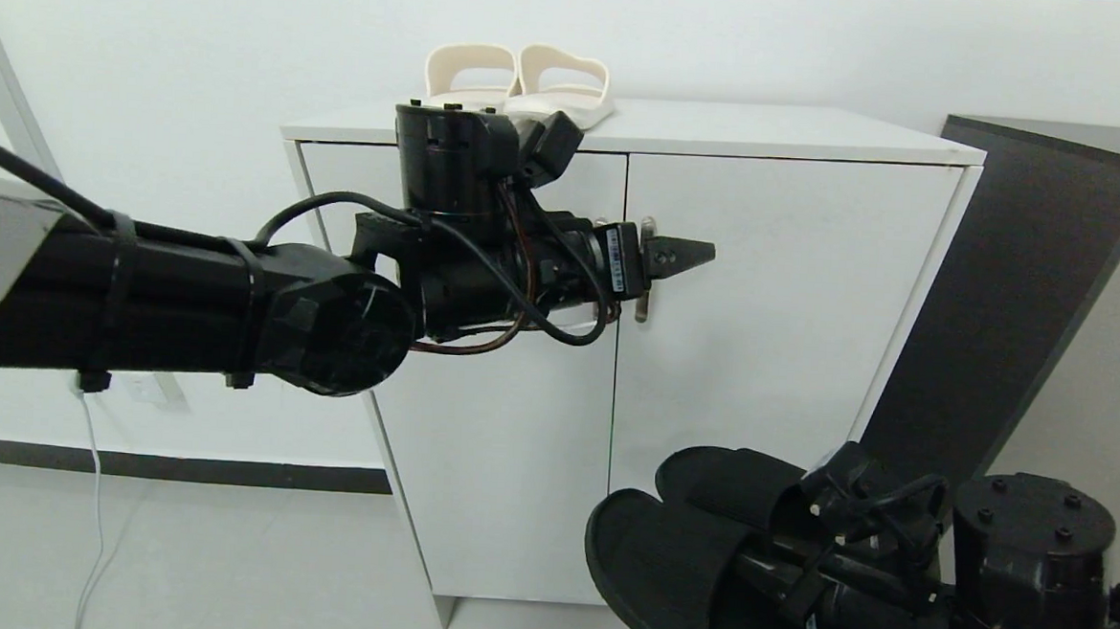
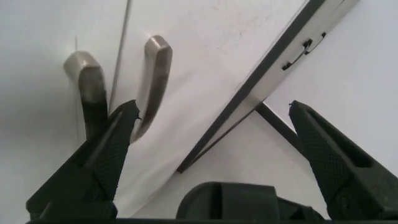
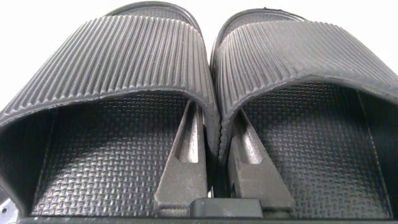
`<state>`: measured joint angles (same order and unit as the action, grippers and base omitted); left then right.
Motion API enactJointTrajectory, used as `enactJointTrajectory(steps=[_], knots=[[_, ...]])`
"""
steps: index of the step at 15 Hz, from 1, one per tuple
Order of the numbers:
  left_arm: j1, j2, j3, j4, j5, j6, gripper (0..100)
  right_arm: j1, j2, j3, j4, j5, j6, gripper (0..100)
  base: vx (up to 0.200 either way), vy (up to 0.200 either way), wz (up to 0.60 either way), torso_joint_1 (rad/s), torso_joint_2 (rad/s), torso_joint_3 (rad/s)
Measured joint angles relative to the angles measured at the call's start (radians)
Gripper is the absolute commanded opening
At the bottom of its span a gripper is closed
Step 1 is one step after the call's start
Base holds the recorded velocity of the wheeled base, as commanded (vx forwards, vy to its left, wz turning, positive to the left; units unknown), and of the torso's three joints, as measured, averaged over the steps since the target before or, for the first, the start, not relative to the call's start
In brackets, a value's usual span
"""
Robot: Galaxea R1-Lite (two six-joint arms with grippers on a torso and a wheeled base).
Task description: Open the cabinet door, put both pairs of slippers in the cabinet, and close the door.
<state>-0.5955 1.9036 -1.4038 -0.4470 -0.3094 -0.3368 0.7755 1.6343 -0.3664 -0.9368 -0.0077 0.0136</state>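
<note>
We are early in the task, as far as we can judge. Both doors (image 1: pixel 759 363) of the cabinet (image 1: pixel 800 133) are shut, flush along the seam between them, so opening is not yet done.

Our left gripper (image 1: pixel 686 254) is up at the seam with its fingers spread wide. In the left wrist view one finger lies just beside the two handles (image 2: pixel 155 71), and neither handle is clasped.

Our right gripper (image 3: pixel 216 124) hangs low in front of the cabinet, clenched on the black slippers (image 1: pixel 692 542). Its two fingers pinch the inner side walls of the pair together, one finger inside each slipper.

The white slippers (image 1: pixel 519 80) sit side by side on the cabinet top, above the left door.

What is left: pull a door open, place the black pair inside, fetch the white pair from the top and place it inside too, then close the door. With the black pair already in hand, we judge that pair goes in first.
</note>
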Motion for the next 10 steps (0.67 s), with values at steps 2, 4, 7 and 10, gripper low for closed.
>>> enactJointTrajectory(steps=[2,4,7,10], knots=[[0.001,0.026,-0.029,0.005,0.0,-0.001,100,0.0,0.0,0.0,0.0,0.0,0.0,0,0.0,0.0,0.0,0.0,0.0,0.0],[0.001,0.051,-0.057,0.014,0.016,-0.002,100,0.0,0.0,0.0,0.0,0.0,0.0,0,0.0,0.0,0.0,0.0,0.0,0.0],[0.001,0.079,-0.087,0.013,0.026,-0.003,100,0.0,0.001,-0.001,0.0,0.0,0.002,0,0.0,0.0,0.0,0.0,0.0,0.0],[0.004,0.086,-0.084,0.014,0.031,-0.06,0,0.0,0.0,0.007,0.001,0.013,-0.002,0,0.0,0.0,0.0,0.0,0.0,0.0]])
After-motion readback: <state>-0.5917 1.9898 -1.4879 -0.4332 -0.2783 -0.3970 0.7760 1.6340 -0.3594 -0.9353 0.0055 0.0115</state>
